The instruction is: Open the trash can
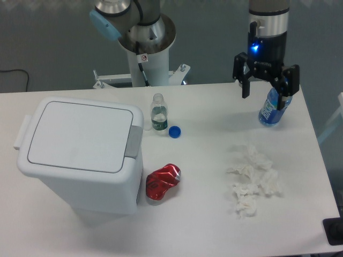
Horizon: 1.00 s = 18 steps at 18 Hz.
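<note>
The trash can (pixel 80 155) is a large white rectangular bin standing at the left of the table. Its flat lid (pixel 80 135) is closed. A grey push-button tab (pixel 134 142) sits on its right edge. My gripper (pixel 265 91) hangs at the far right of the table, well away from the can. Its fingers are spread open and hold nothing. A blue bottle stands just behind its right finger.
A small clear bottle (pixel 158 112) and a blue cap (pixel 174 131) stand right of the can. A crushed red can (pixel 162 181) lies by the bin's front right corner. Crumpled white tissues (pixel 253 179) lie at the right. A blue bottle (pixel 272 107) stands by the gripper.
</note>
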Tool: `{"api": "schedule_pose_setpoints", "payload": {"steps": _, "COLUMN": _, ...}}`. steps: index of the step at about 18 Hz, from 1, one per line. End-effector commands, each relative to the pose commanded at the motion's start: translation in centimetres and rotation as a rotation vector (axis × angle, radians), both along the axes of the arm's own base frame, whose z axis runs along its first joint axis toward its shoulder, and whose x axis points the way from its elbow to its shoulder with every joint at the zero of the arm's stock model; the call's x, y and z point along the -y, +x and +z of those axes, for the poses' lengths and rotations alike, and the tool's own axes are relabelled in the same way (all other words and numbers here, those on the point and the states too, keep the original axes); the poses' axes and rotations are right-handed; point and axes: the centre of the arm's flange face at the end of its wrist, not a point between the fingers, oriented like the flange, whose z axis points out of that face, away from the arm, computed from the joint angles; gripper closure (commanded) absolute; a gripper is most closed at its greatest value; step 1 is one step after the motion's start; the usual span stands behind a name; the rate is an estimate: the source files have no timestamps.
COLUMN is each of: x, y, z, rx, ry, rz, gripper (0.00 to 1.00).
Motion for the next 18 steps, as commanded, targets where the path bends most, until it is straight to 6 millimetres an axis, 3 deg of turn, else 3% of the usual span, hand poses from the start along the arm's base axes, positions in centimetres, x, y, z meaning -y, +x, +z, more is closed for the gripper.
{"api": "schedule_pose_setpoints", "payload": {"steps": 7, "x": -0.3, "y": 0.0, "z": 0.3, "rx": 0.016, "ry": 0.023, "rz": 0.038, "gripper": 0.00}}
{"api": "schedule_pose_setpoints", "payload": {"steps": 18, "x": -2.9, "y": 1.3, "z": -0.5, "rx": 0.089, "ry": 0.076, "rz": 0.079, "gripper": 0.00}}
